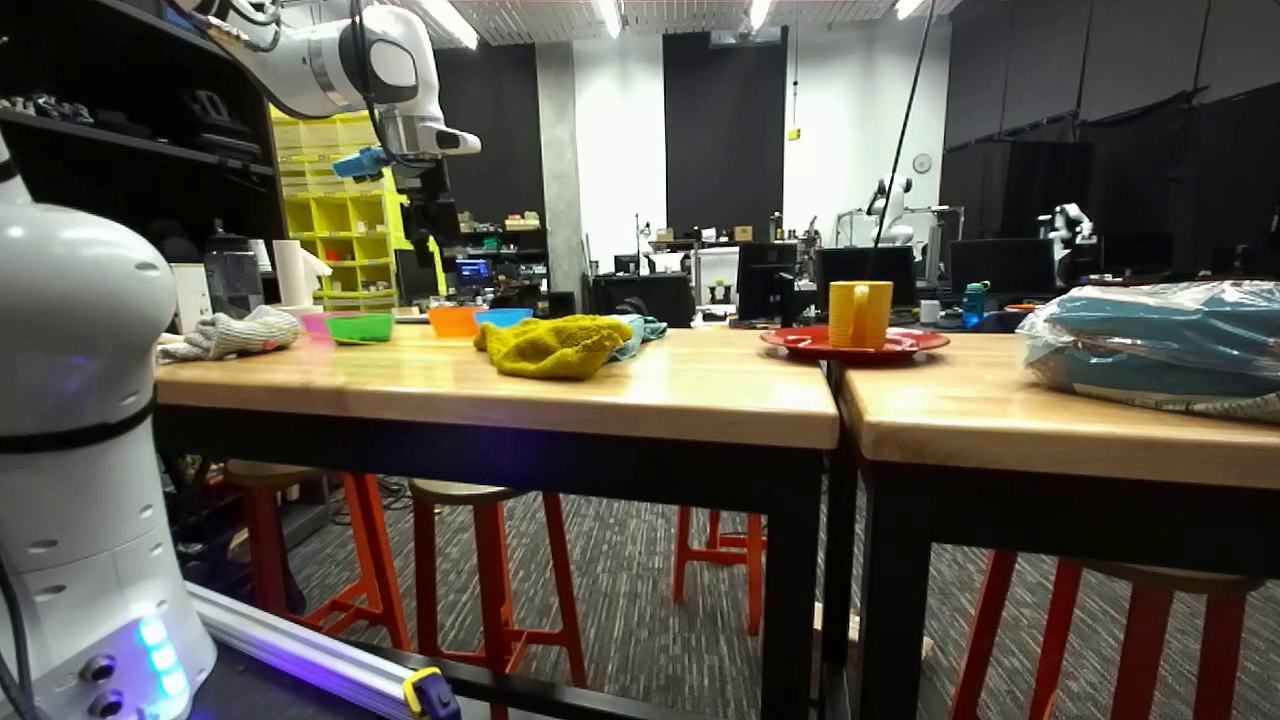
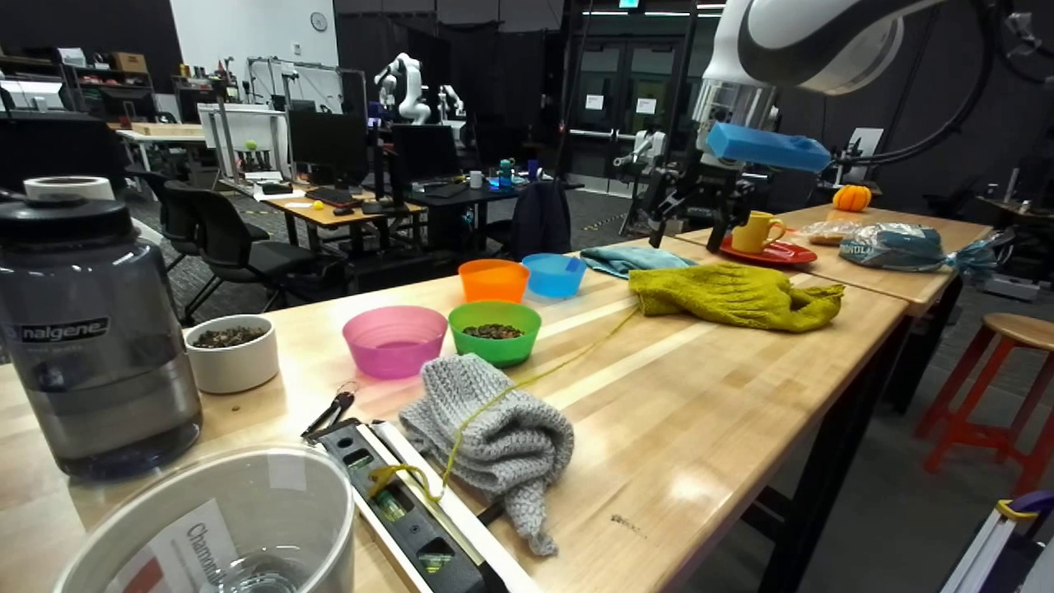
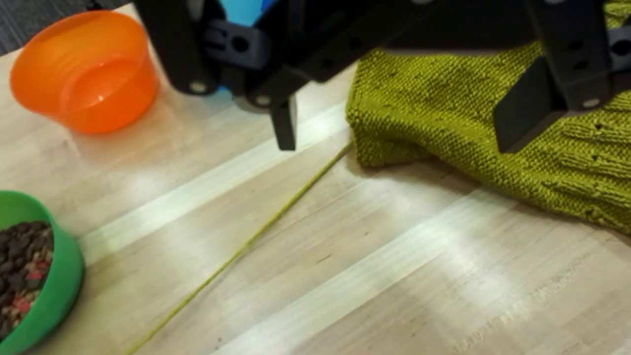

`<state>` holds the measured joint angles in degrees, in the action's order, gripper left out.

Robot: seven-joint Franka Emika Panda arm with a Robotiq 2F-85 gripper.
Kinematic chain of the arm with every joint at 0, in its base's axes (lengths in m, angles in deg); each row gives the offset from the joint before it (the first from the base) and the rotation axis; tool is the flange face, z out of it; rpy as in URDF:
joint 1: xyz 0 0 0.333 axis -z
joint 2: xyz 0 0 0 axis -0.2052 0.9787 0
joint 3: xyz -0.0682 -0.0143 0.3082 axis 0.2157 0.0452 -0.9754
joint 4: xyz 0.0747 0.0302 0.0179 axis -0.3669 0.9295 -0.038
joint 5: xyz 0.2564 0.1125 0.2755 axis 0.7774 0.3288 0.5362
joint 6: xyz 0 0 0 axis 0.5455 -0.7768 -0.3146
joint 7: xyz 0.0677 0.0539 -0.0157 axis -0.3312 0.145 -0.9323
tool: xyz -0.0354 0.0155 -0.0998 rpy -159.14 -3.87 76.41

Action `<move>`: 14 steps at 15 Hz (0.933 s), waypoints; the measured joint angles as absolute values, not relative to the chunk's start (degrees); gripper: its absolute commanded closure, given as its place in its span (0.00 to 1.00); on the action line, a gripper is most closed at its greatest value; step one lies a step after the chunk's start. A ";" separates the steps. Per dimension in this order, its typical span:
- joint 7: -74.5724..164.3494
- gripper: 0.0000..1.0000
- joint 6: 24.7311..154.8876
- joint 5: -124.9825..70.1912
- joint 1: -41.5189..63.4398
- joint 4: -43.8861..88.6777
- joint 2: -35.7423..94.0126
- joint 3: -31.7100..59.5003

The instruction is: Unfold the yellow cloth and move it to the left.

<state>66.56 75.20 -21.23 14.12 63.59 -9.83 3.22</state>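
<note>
Yellow cloth (image 2: 725, 296), just one, lies near four coloured bowls (image 2: 494, 284), one hand (image 2: 687, 240) higher, jaws apart.

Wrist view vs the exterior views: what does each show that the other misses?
Only the wrist view: the inside bottom of the orange bowl, and clearly distinguishable red bits in the green bowl.

Only the exterior views: the gray cloth, pink bowl, red plate and yellow mug.

Both: the yellow cloth, orange and green bowls, blue bowl (only partly visible from the wrist), and the jaws, standing apart in the wrist view.
</note>
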 measured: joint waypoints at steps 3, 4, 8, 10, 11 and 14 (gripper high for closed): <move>58.47 0.00 73.29 -23.05 13.75 63.27 -9.80 3.37; 56.06 0.00 72.89 -24.09 13.61 63.25 -9.65 3.38; 47.47 0.00 72.56 -28.65 12.54 62.46 -8.13 3.37; 43.75 0.00 72.39 -30.92 11.51 61.50 -7.27 3.31; 41.82 0.00 72.20 -32.00 10.93 60.95 -6.88 3.30; 35.32 0.00 71.98 -34.41 9.45 59.75 -5.88 3.31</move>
